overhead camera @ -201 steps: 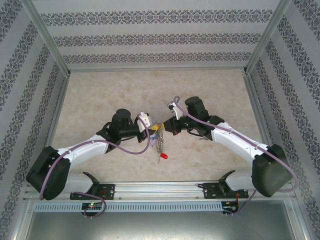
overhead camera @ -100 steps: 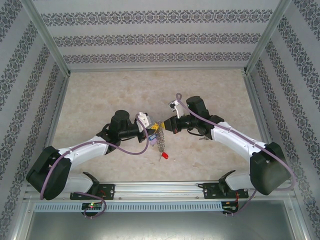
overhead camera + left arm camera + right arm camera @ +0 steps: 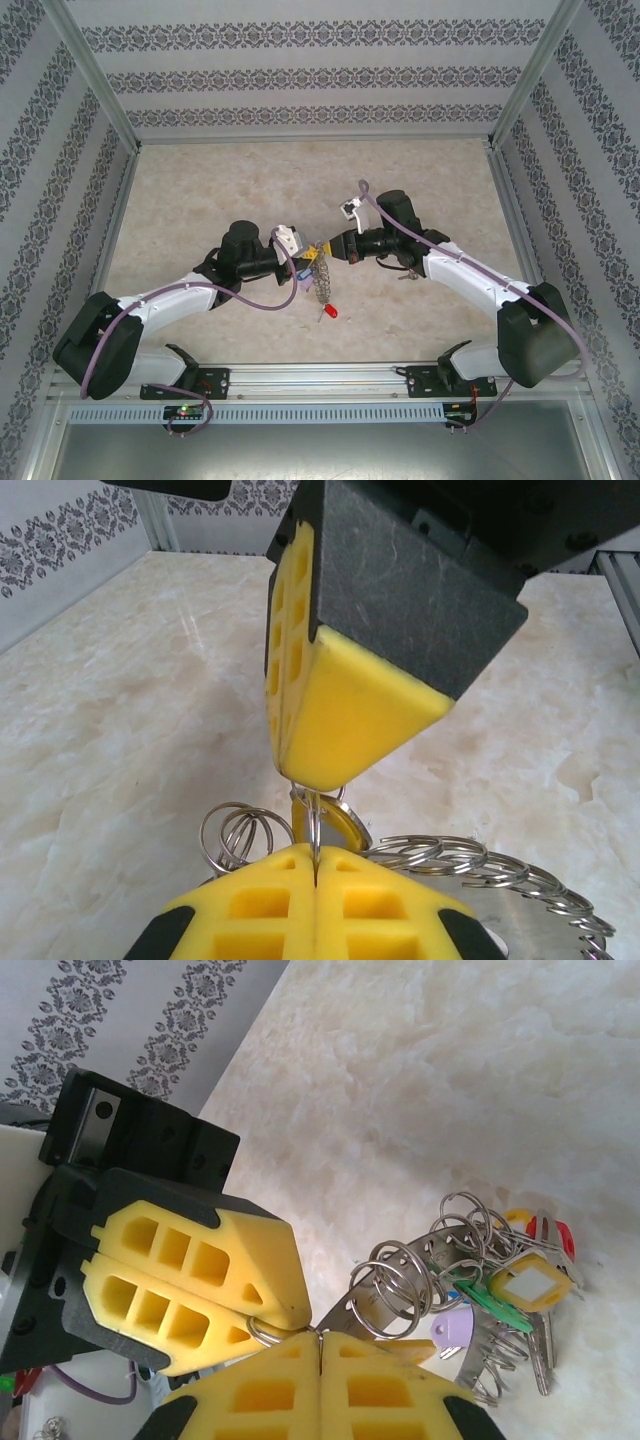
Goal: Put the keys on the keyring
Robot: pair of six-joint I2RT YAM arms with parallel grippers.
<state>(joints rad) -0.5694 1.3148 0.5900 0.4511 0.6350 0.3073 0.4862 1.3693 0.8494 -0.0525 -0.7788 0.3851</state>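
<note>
Left fingers (image 3: 260, 905) and right fingers (image 3: 385, 1390) both clamp the keyring (image 3: 405, 1275), so opposing pulls could wrench it free, dropping it along with the red-tagged key (image 3: 327, 314) at six o'clock.

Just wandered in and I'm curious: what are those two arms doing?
Both arms meet mid-table over the keyring. The left gripper is shut on a thin wire loop, and the right gripper pinches shut right beside it. A red-tagged key hangs from the ring.
</note>
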